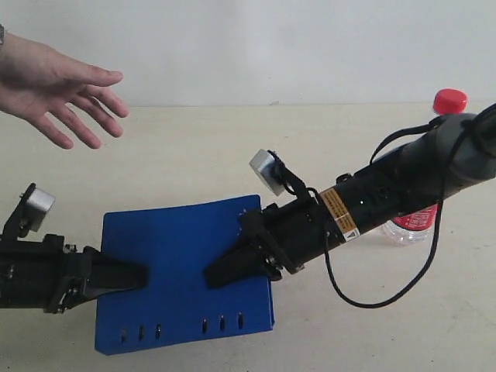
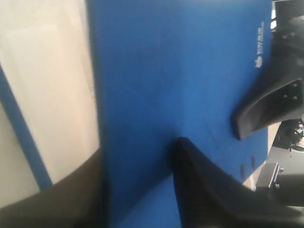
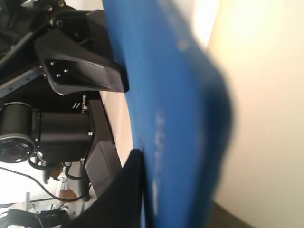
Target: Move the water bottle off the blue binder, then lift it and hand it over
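Beige surface (image 1: 194,155), plain white wall (image 1: 271,46) behind. You've got the blue binder (image 1: 182,263) front-centre, slotted edge toward the exterior camera, slots (image 1: 182,327) in two groups of three. Your left hand (image 1: 143,275) sits at the binder's left edge. One finger lies on the blue top face, and the left wrist view shows the other finger on the far side of that edge, so the binder runs between them. Can't tell whether they're actually pinching it. Your right hand (image 1: 209,275) sits at the opposite edge, reaching in toward the middle, and it's clenched on the binder: the right wrist view has the blue sheet passing between its two fingers. Both hands point at each other across the top face, tips apart, bare blue between them. The left wrist view also catches the small white logo (image 2: 259,50) near the right hand's finger. You'll find the water bottle (image 1: 409,225) upright on the surface at far right, off the binder and apart from it, mostly hidden behind your right arm (image 1: 403,182). Only its red cap (image 1: 449,101) above the arm and some red label and clear base below it show. Neither hand touches it. Top left, a person's hand (image 1: 54,85) is held open above the surface, fingers spread, well apart from the binder.
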